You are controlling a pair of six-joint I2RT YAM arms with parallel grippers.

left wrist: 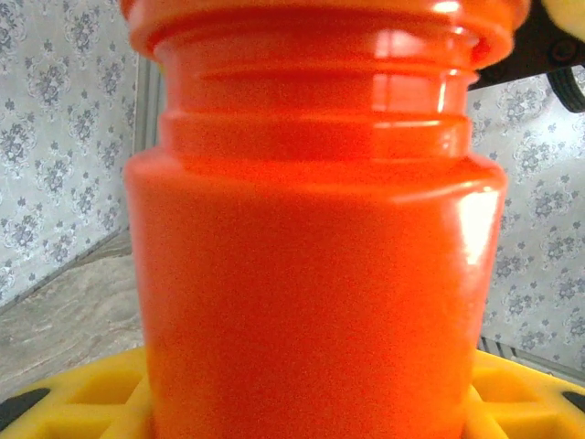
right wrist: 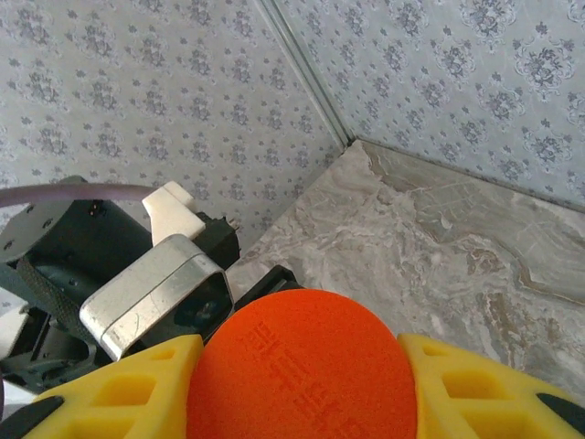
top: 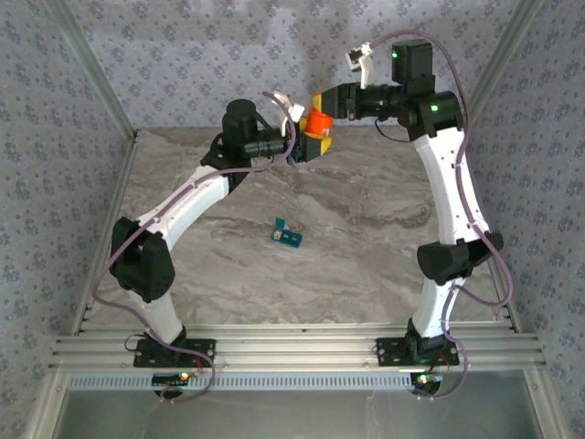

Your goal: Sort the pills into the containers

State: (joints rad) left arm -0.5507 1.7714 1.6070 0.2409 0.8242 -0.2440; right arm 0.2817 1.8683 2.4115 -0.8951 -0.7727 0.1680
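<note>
Mid-table, the teal containers (top: 287, 233) are lying with their long axis running far-left to near-right. My left gripper (left wrist: 302, 402) is pinching the orange bottle (left wrist: 311, 274); my right gripper (right wrist: 306, 393) is squeezing its cap (right wrist: 302, 357).

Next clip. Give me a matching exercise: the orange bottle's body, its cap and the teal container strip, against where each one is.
Things:
1. orange bottle body
2. orange cap
3. teal container strip

Places:
A. lying on the table, apart from both grippers
B. between the fingers of the left gripper
C. between the fingers of the right gripper

Pairs: 1-B, 2-C, 3-A
</note>
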